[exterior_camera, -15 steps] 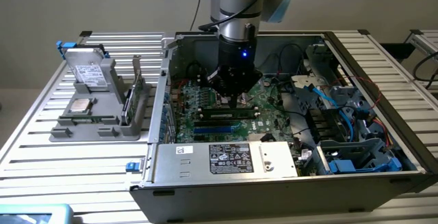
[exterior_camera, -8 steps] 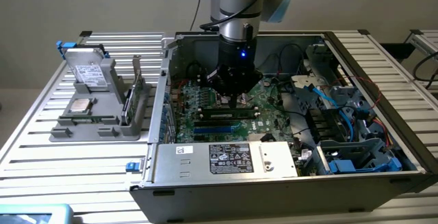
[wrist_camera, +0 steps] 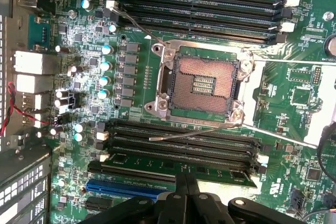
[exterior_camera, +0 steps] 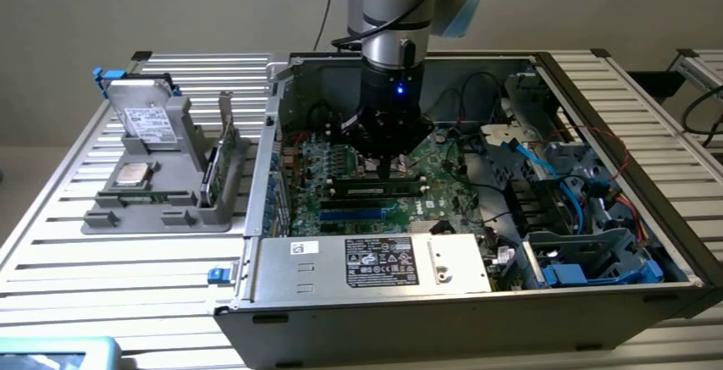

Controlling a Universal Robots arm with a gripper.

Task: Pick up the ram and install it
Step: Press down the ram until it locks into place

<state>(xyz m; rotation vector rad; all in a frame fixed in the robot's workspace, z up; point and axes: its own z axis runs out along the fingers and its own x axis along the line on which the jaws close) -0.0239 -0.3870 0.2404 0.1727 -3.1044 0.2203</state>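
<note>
Claw [exterior_camera: 390, 169] pressed together atop ram [exterior_camera: 378, 190], seated beside socket [wrist_camera: 205, 85] | light, stiff, fragile; gripped by long edges.

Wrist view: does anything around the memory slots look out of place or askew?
The processor socket stands open and empty, and its thin release lever lies slanted over the nearest memory slot. The ram below the gripper looks level; no damage shows.

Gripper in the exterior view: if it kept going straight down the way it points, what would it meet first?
Most likely the ram, the thin stick lying along a motherboard slot directly beneath the shut gripper. In the wrist view the gripper sits right at the ram; whether they already touch is unclear.
</note>
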